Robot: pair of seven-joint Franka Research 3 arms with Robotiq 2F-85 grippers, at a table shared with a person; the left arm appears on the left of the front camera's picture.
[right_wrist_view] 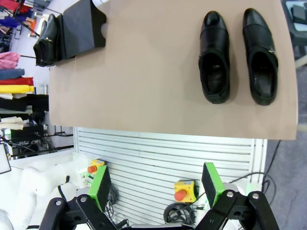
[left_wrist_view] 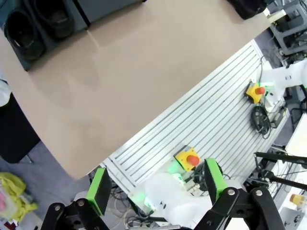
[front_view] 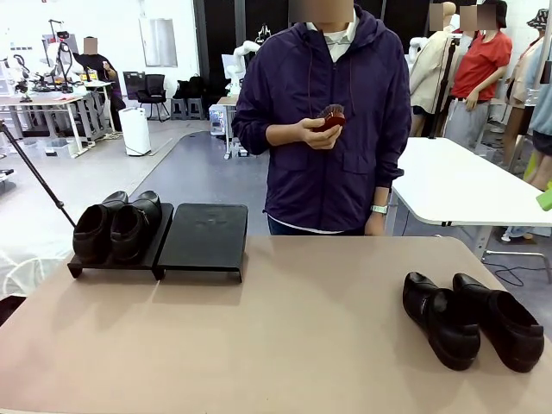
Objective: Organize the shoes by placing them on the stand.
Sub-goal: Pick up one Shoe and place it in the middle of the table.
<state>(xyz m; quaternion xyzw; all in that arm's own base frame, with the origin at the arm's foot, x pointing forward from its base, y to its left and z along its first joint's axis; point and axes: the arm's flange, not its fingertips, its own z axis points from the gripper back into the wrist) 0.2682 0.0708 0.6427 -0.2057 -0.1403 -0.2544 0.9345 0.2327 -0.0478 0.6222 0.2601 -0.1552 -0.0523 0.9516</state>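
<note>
The table (front_view: 302, 345), a wide tan top, takes up most of the front view. A person (front_view: 328, 172) in a dark purple jacket stands behind its far edge at twelve o'clock, with one hand raised to the chest around a small dark red object (front_view: 331, 116). The stand (front_view: 203, 235) sits on the table at about ten o'clock, two flat black sections joined side by side. Its left section carries one pair of shoes (front_view: 116, 226), pressed close together. The other pair of shoes (front_view: 470, 321) lies on the bare table at about four o'clock, well apart from the stand. These two are just beside each other, with their heel openings toward the near edge. The left tool (left_wrist_view: 157, 184) hangs over the slatted base plate (left_wrist_view: 216, 120) beside the table, its green-padded fingers wide apart. The right tool (right_wrist_view: 156, 183) hangs over the same kind of plate, with the loose pair at one o'clock in its own view, and its fingers are also spread wide.
</note>
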